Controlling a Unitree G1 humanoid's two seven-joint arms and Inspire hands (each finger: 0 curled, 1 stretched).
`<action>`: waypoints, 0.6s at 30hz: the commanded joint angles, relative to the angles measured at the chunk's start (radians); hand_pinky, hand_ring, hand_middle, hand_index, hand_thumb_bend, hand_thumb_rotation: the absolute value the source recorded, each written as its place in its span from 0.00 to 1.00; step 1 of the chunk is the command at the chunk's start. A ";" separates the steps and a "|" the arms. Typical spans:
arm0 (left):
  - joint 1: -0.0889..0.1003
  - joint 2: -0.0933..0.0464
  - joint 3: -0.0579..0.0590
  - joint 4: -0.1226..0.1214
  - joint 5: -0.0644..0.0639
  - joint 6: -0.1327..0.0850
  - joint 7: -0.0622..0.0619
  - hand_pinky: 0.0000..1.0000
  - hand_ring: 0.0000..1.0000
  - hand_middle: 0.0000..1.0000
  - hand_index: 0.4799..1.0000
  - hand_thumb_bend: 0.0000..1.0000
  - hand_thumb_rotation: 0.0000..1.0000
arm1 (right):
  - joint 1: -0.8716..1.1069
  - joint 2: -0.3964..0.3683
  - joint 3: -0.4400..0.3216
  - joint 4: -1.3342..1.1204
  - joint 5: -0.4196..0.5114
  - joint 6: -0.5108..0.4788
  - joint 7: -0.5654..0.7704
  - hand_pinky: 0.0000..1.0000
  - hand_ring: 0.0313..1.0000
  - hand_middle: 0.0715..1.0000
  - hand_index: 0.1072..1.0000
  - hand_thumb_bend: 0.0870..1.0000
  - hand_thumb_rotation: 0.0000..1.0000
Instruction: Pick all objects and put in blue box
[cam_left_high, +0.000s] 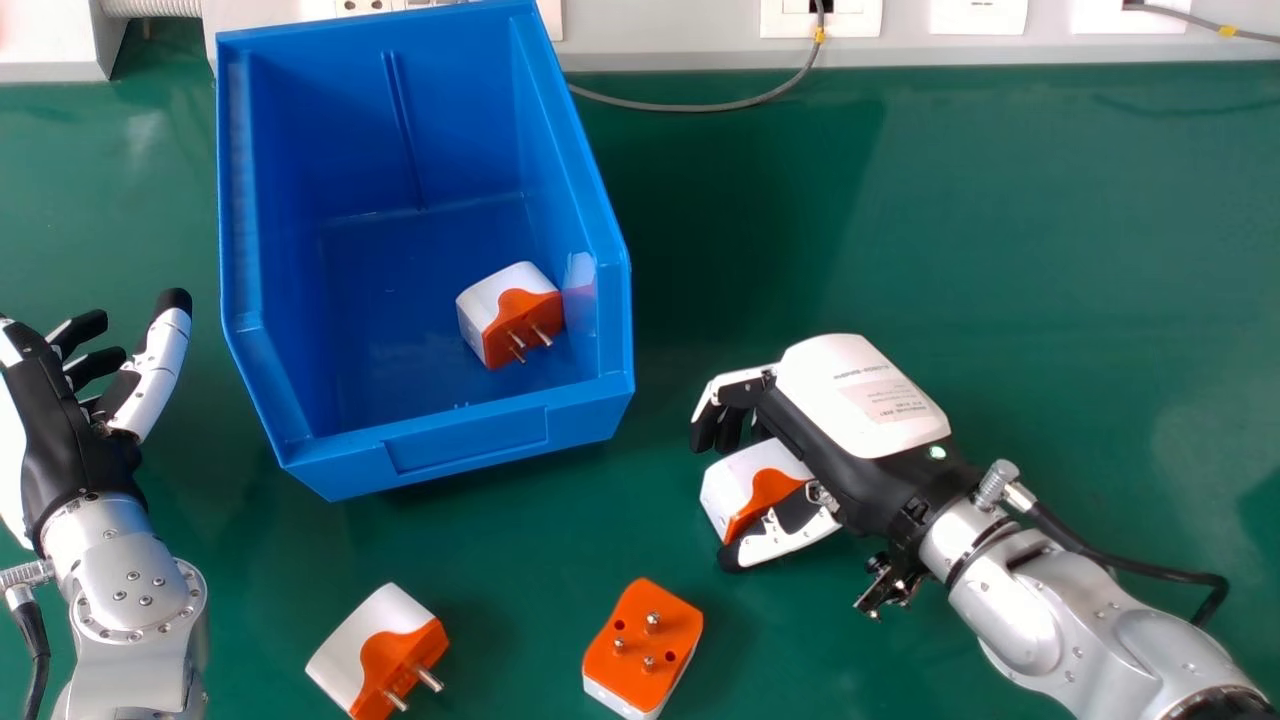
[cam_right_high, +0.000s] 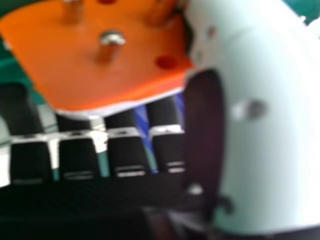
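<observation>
Got one plug adapter (cam_left_high: 732, 485) gripped between thumb and curled fingers in the right hand (cam_left_high: 855, 400), just right of the blue box (cam_left_high: 460, 440). Can spot another adapter (cam_left_high: 503, 292) inside, by the right wall. Also seeing a sideways adapter (cam_left_high: 375, 645) and a prongs-up adapter (cam_left_high: 635, 640) on the worktop (cam_left_high: 950, 220). Got the left hand (cam_left_high: 75, 440) relaxed, left of the box.

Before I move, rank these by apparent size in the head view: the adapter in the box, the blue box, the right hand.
1. Blue box
2. Right hand
3. Adapter in the box
</observation>
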 joint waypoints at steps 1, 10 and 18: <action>0.005 0.010 0.004 -0.001 -0.004 -0.007 -0.007 0.60 0.74 0.81 0.76 0.65 0.47 | -0.029 -0.005 -0.029 0.002 0.005 -0.011 -0.063 0.32 0.43 0.50 0.49 0.46 0.00; 0.004 0.011 0.004 0.004 -0.002 -0.005 -0.006 0.60 0.74 0.81 0.76 0.65 0.47 | -0.044 0.011 -0.021 0.076 -0.034 -0.114 -0.296 0.33 0.42 0.49 0.47 0.45 0.00; 0.004 0.012 0.004 0.004 -0.002 -0.004 -0.007 0.60 0.74 0.81 0.76 0.64 0.47 | -0.064 0.021 -0.007 0.128 -0.086 -0.156 -0.464 0.35 0.42 0.48 0.45 0.45 0.00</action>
